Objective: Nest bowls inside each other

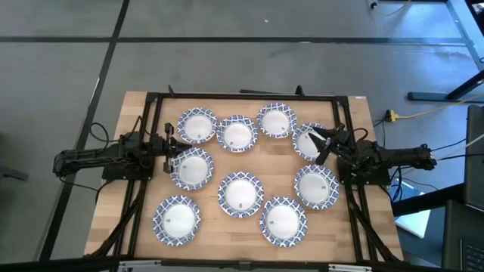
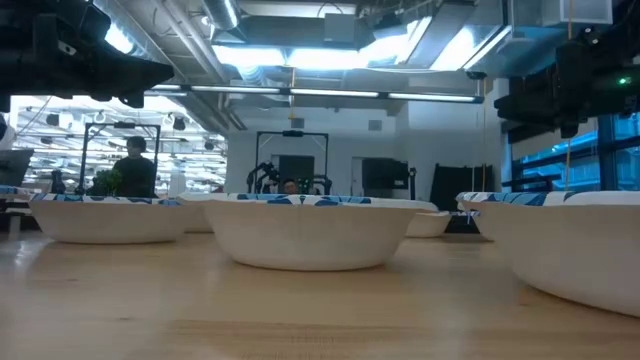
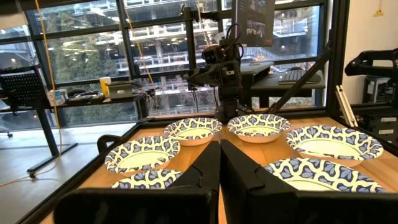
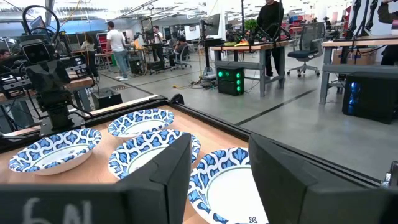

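9 bowls, white centres, blue-and-white patterned rims, upright, spread singly, none nested

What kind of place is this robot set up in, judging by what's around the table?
Most likely a robotics lab or open workshop floor. Beyond the wooden table with its bowls are workbenches with people standing at them, an office chair, exposed ceiling ducts and strip lights, and big windows.

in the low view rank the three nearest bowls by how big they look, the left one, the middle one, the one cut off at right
1. Right bowl
2. Middle bowl
3. Left bowl
Nearness to the camera causes this; from above, all the bowls look alike in size.
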